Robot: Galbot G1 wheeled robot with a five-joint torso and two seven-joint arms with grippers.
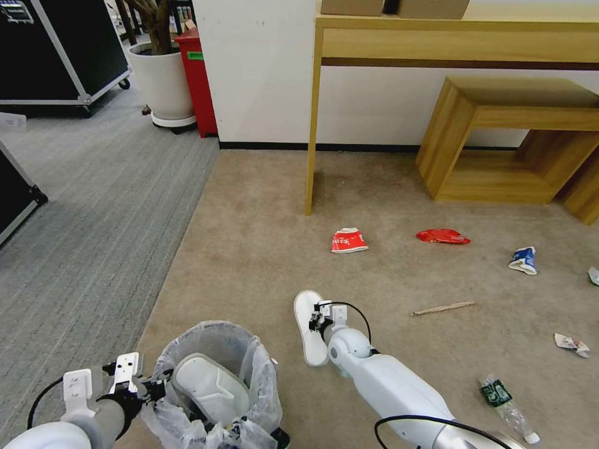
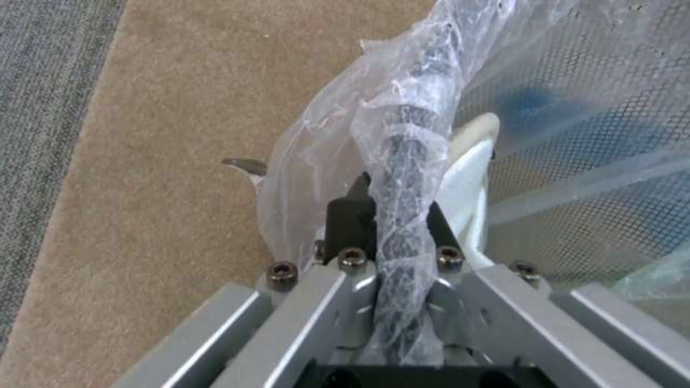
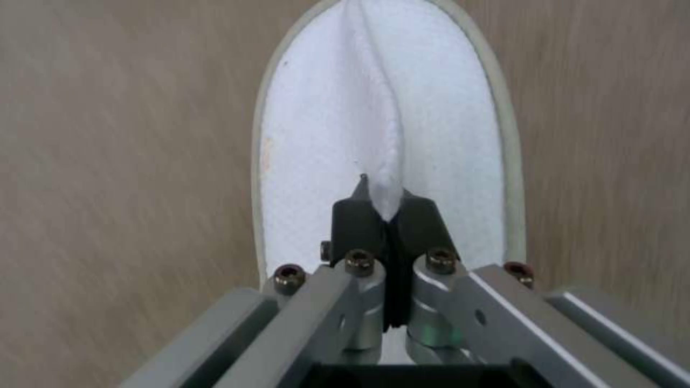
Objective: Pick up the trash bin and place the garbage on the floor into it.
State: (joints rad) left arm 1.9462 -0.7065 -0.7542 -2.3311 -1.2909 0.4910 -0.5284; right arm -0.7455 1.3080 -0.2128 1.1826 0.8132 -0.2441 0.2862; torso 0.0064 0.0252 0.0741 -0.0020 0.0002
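The trash bin, lined with a crinkly plastic bag, hangs at the lower left with one white slipper inside. My left gripper is shut on its bagged rim, gripper. My right gripper is shut on a pinched fold in the upper of a second white slipper being lifted off the carpet; in the right wrist view that slipper lies beyond the gripper. More garbage lies ahead: a crushed red-white cup, a red wrapper, a blue-white carton, a wooden stick, crumpled paper and a clear bottle.
A tall wooden desk's leg stands behind the cup, and a low wooden shelf sits against the wall at the right. At the far left are a white plant pot, a red box and black cases on grey carpet.
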